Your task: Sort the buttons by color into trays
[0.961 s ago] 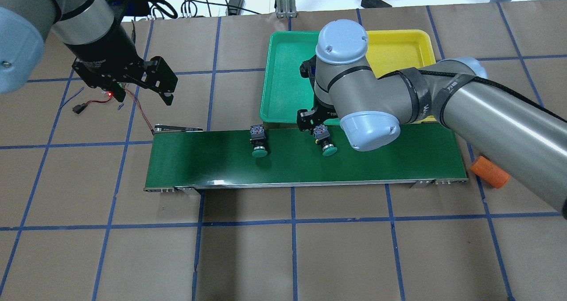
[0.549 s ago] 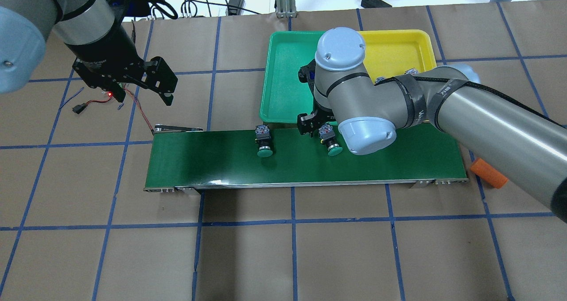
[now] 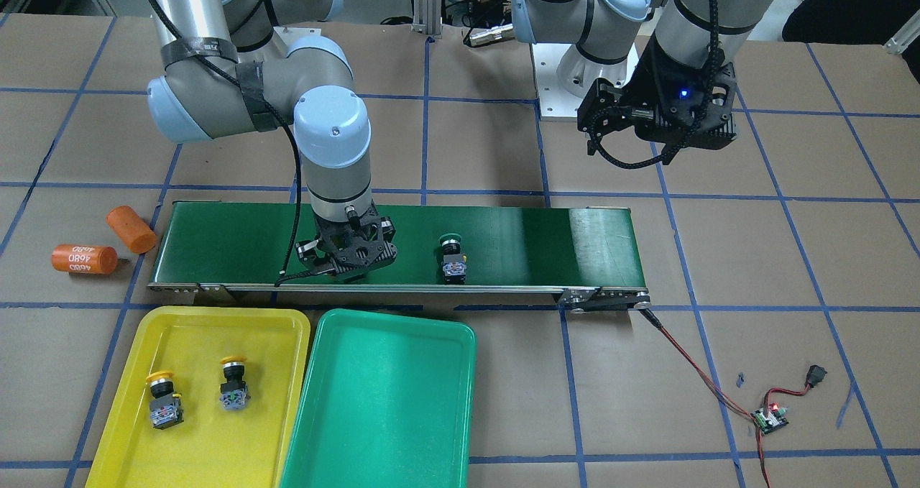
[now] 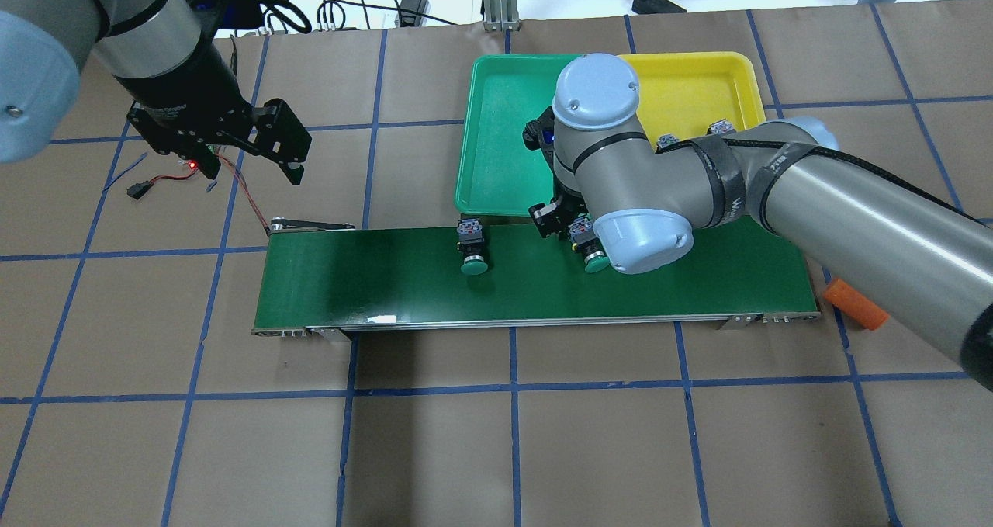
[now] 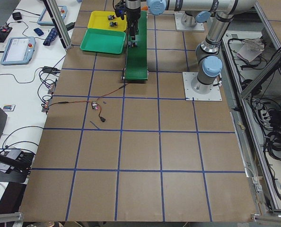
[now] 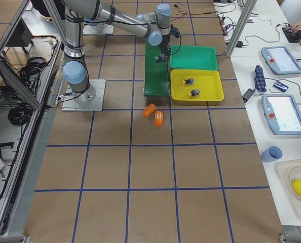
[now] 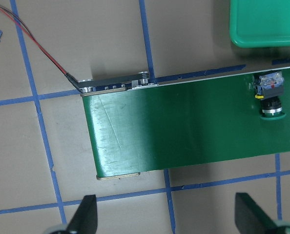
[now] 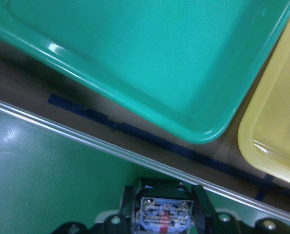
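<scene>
Both green buttons have travelled along the belt [image 4: 388, 279] toward the robot's right since a second ago, and the right gripper [image 3: 352, 261] has shifted with the one it is reaching for. The left arm has held its position.

**Right gripper.** It is down on the belt, at the edge nearest the trays. The green button [image 4: 596, 261] lies on its side between the fingers, with its cap pointing toward the robot and its contact block toward the trays. In the right wrist view the fingers sit close against both sides of the black body. Whether they clamp it cannot be told.

**Left gripper.** The left gripper [image 7: 168, 222] hangs above the table, beyond the belt's left end. Its fingers are spread wide and hold nothing.

**Other buttons.** The second green button [image 4: 473, 254] lies free on the belt, left of the first and well apart from it, with its cap toward the robot. The yellow buttons [image 3: 162, 400] [image 3: 233, 386] lie side by side in the yellow tray [image 3: 215, 314].

**Trays.** The green tray [image 3: 392, 315] holds nothing. It touches the yellow tray, just beyond the belt's far edge.

**Surroundings.** Two orange cylinders [image 3: 131, 229] lie on the table off the belt's right end.
</scene>
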